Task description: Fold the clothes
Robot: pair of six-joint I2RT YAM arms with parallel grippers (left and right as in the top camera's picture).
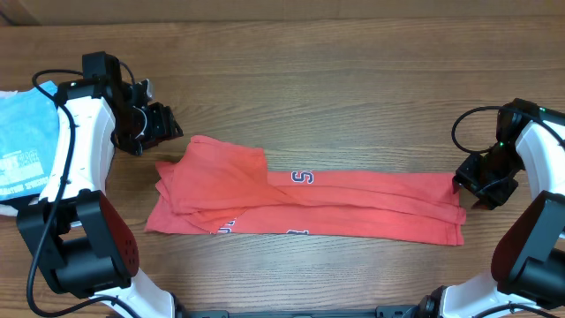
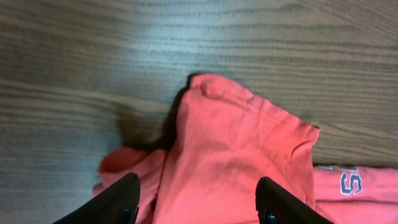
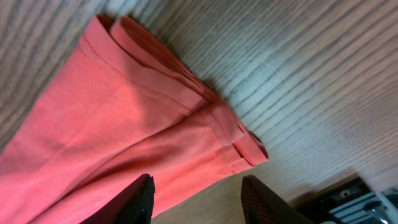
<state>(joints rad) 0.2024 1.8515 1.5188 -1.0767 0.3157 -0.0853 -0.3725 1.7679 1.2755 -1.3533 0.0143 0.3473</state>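
Overhead view: a coral-red short-sleeved T-shirt (image 1: 353,203) of soft fabric is seen lying flat on the brown wood-grain tabletop (image 1: 353,71). It is folded lengthwise into a long band that runs left to right across the middle. White-and-dark lettering (image 1: 303,177) is partly shown along the folds, and a sleeve is laid over the band's left part. The left end effector (image 1: 166,128) is held just beside the shirt's upper left corner. In the left wrist view its black fingers (image 2: 121,202) are spread wide above the red cloth, with nothing pinched between them. The right end effector (image 1: 470,187) is placed at the band's right end. In the right wrist view its fingers (image 3: 137,199) are likewise spread over the layered hem, with no cloth gripped. A light blue printed tee (image 1: 22,141) is seen at the tabletop's left edge, well apart from the red shirt.
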